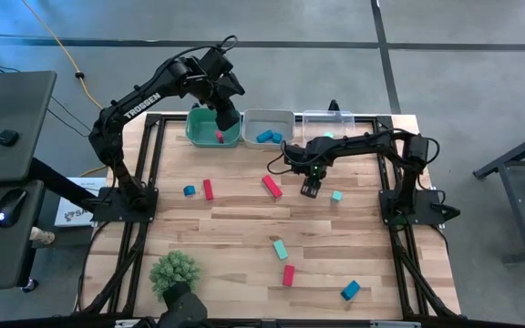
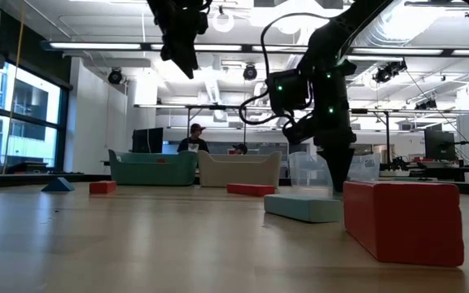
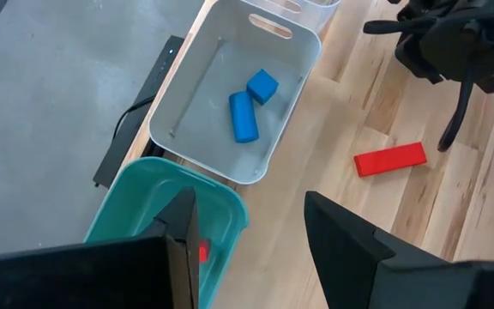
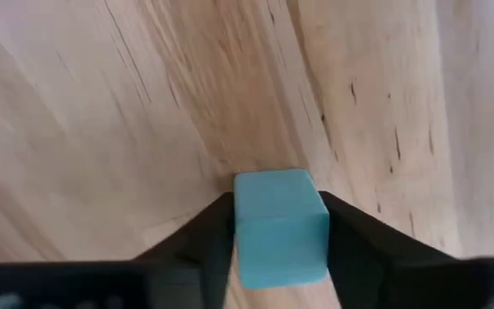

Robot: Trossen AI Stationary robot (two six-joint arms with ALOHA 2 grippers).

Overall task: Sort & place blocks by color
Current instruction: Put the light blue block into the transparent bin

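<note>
Pinching a smooth teal cube (image 4: 280,225), right gripper (image 4: 278,232) on grainy wood.

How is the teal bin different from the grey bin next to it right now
The teal bin holds a red block; the grey bin holds two blue blocks. The left gripper hangs over the teal bin with its jaws apart, while nothing hangs over the grey bin. Both are open-topped, about the same size, and stand side by side at the table's far edge.

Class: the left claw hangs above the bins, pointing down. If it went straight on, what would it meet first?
Probably the teal bin below the left claw, where a red block lies; depth is uncertain.
</note>
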